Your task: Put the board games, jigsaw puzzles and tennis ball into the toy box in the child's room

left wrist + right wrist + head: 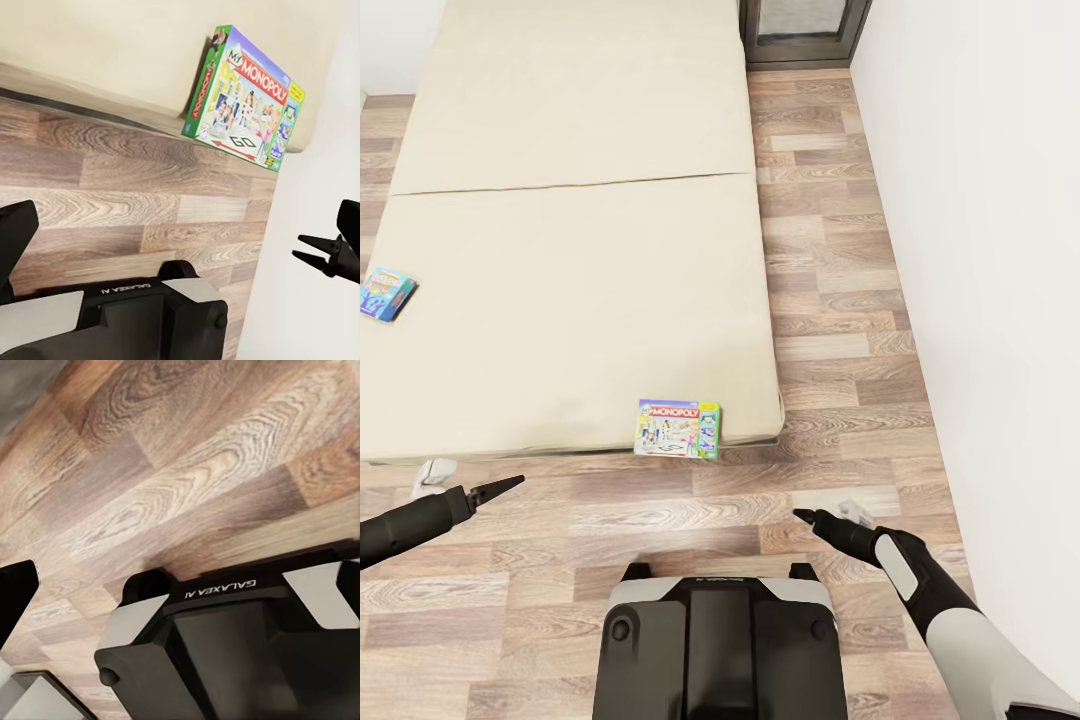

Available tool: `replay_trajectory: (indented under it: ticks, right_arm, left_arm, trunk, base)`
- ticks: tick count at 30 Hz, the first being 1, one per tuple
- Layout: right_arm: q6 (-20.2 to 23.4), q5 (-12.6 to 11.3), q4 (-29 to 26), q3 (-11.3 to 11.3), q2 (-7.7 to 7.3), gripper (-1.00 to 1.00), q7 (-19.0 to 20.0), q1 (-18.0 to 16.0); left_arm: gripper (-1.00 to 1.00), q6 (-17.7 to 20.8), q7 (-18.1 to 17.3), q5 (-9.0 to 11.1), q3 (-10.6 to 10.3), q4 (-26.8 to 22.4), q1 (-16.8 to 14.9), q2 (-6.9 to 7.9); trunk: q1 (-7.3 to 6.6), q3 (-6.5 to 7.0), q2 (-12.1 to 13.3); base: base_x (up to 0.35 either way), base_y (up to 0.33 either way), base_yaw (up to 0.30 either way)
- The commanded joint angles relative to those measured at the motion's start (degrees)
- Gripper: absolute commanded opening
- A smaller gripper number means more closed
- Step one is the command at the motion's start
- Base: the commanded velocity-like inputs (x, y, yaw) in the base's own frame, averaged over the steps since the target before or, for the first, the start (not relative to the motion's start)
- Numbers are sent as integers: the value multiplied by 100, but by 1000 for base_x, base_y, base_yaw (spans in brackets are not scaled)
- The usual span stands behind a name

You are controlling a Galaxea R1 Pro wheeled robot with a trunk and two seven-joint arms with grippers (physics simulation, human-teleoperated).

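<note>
Beige bed [560,300], Monopoly box [678,428] overhanging, blue box [384,293] edge-cropped.

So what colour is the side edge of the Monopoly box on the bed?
Green, on the Monopoly box; clearest in the left wrist view.

I saw wood plank floor [830,330] running along a plain white wall [990,250] on the right, a dark-framed window [805,30] at the far end.
</note>
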Motion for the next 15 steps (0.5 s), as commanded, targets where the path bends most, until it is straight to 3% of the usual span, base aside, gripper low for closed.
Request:
replay_trajectory:
  ticks: [1,15]
  right_arm:
    - [34,-6,-1,-7,3,100,54,-1]
    - [20,29,4,8,-5,100,224,-1]
  left_arm:
    - [100,57,-31,-11,4,-1,-3,-1]
    - [100,57,-26,-11,5,-1,-3,-10]
  trunk:
    - [2,-4,-6]
    - [2,-4,-6]
  base:
    - [0,0,0]
    - [0,0,0]
